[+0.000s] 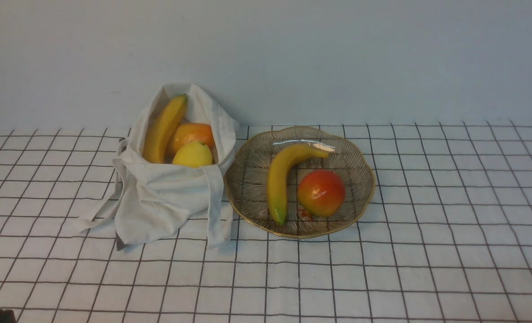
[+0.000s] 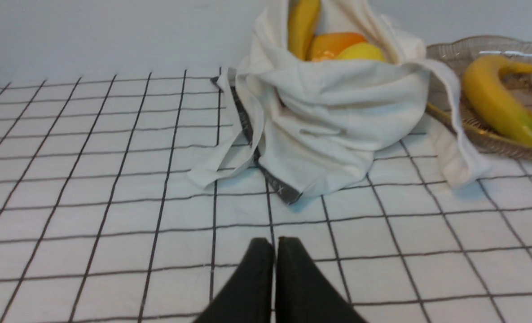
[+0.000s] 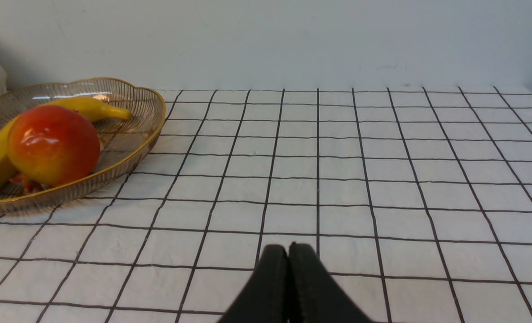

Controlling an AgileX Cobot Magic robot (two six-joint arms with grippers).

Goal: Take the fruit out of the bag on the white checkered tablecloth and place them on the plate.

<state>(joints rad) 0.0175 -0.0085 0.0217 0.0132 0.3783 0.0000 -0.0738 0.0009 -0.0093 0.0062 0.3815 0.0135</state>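
An off-white cloth bag [image 1: 167, 197] sits open on the white checkered tablecloth [image 1: 382, 269]. Inside it are a banana [image 1: 163, 130], a round orange fruit [image 1: 193, 134] and a yellow lemon [image 1: 193, 154]. Right of the bag, the gold-rimmed glass plate [image 1: 364, 197] holds a second banana [image 1: 278, 179] and a red-orange round fruit [image 1: 321, 193]. My left gripper [image 2: 274, 244] is shut and empty, well above the cloth in front of the bag [image 2: 337, 116]. My right gripper [image 3: 288, 249] is also shut and empty, over bare cloth to the right of the plate [image 3: 126, 161].
A plain pale wall runs along the back edge of the table, right behind the bag and plate. One bag strap [image 1: 214, 206] hangs down beside the plate's rim. Another strap [image 1: 97, 217] trails on the cloth to the left.
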